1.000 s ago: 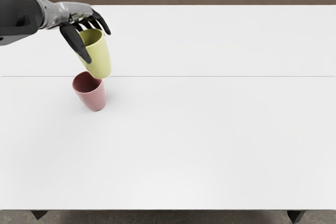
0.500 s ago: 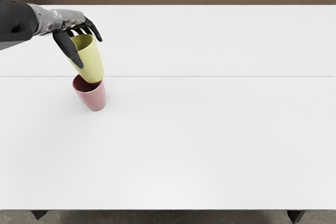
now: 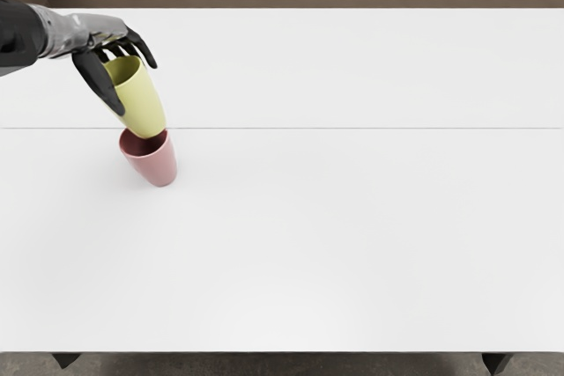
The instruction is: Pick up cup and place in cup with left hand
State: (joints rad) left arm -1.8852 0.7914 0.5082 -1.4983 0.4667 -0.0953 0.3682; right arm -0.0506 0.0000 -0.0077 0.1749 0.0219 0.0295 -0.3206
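Nearest, the white tabletop [image 3: 352, 253] carries a pink cup [image 3: 156, 165] on its left part. It appears to stand on its base, mouth up, its inside showing dark at the opening.

Just beyond it is the yellow cup [image 3: 142, 105], the one to be placed. Its base overlaps the pink cup's mouth in the view; whether it hangs above the rim or has dipped slightly inside cannot be told. Its mouth points up and its base down, the long axis steep and slanting in the picture from upper left to lower right, roughly in line with the pink cup's.

Farther up, the left robot hand [image 3: 106, 35] pinches the yellow cup near its rim, the thumb [image 3: 99, 83] along the near side and the other fingers arched over the far side.

The pick-up looks done and the placing in hand. The next move calls for centring the base over the opening, then lowering straight down before letting go; an off-centre descent could catch the rim and tip the pink cup.
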